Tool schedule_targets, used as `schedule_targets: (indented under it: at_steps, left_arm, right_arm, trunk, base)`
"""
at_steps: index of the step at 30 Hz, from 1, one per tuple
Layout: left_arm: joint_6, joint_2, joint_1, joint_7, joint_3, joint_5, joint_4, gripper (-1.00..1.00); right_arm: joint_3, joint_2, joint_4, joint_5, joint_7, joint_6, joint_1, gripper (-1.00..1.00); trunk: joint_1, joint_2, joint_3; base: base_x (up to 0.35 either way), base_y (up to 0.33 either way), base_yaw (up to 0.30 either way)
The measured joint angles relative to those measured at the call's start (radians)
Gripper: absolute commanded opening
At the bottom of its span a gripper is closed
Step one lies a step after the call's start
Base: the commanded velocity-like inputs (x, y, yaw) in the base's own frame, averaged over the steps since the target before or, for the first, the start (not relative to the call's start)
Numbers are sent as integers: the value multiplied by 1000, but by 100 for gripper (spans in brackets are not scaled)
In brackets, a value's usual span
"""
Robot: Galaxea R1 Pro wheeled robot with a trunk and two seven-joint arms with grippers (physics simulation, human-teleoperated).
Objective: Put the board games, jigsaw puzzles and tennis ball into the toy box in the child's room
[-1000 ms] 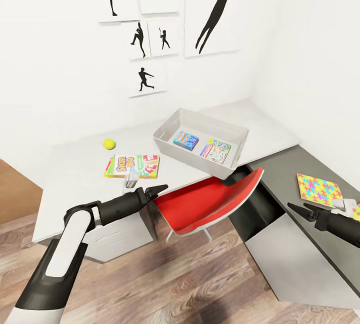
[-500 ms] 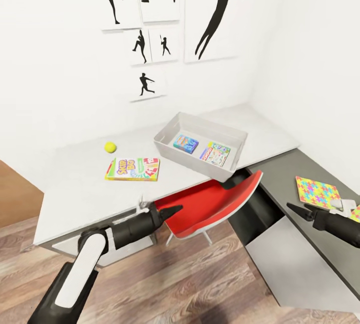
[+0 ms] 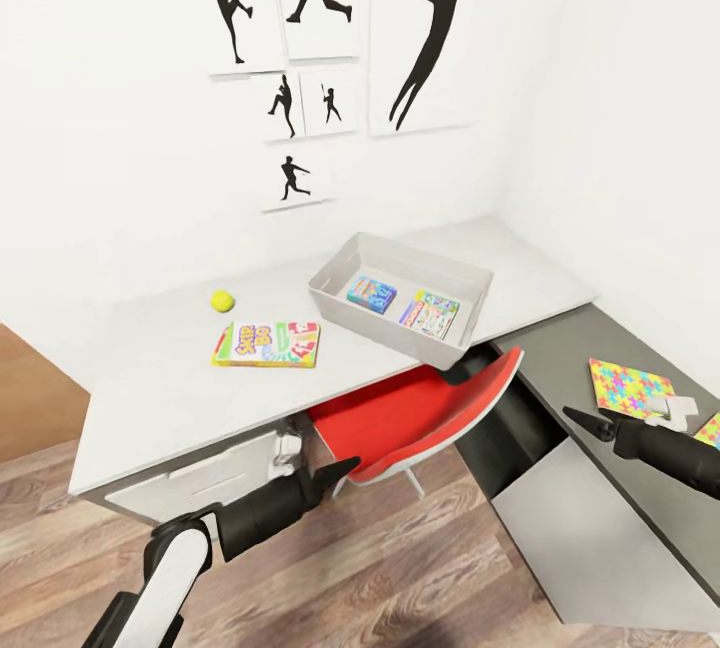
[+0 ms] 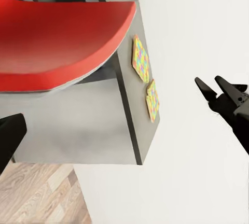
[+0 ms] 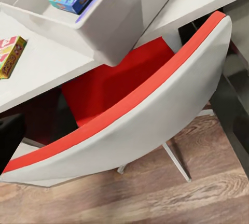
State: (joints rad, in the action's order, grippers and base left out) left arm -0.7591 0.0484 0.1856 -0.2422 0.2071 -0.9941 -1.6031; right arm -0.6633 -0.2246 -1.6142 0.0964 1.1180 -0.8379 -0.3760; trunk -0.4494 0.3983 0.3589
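The light grey toy box (image 3: 331, 289) stands on the pale table (image 3: 160, 378), holding a small blue board game (image 3: 371, 292) and a green-edged one (image 3: 431, 315). The Skip-Bo board game (image 3: 266, 343) lies flat to its left, with the tennis ball (image 3: 222, 301) just behind it. Two jigsaw puzzles (image 3: 632, 388) (image 3: 710, 431) rest on the dark cabinet section at the right. My left gripper (image 3: 335, 473) hangs open and empty below the table's front edge, near the red chair. My right gripper (image 3: 585, 421) is open and empty just short of the nearer puzzle (image 4: 140, 58).
A red chair (image 3: 420, 418) with a grey back is tucked under the table below the toy box (image 5: 119, 27). White drawers (image 3: 200, 478) sit under the table's left part. Wood-plank floor (image 3: 400, 568) lies in front. Black silhouette pictures (image 3: 430, 18) hang on the white wall.
My left arm has dropped from above the table's front edge near the Skip-Bo box to below it, in front of the drawers. The right gripper has barely moved. The view shifted slightly.
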Motion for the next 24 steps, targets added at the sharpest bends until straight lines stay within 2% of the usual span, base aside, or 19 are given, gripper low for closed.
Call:
schedule_targets:
  at_steps: [7,24]
  left_arm:
    - [44,6,-36,-7,-24,24,1,100]
    - [71,13,-62,-12,-45,36,1,100]
  right_arm:
    - [37,0,0,0,-7,0,2,100]
    - [55,0,0,1,-9,1,7,100]
  trunk:
    - [0,0,-12]
    - [0,0,-40]
  base:
    - [0,0,0]
    - [0,0,0]
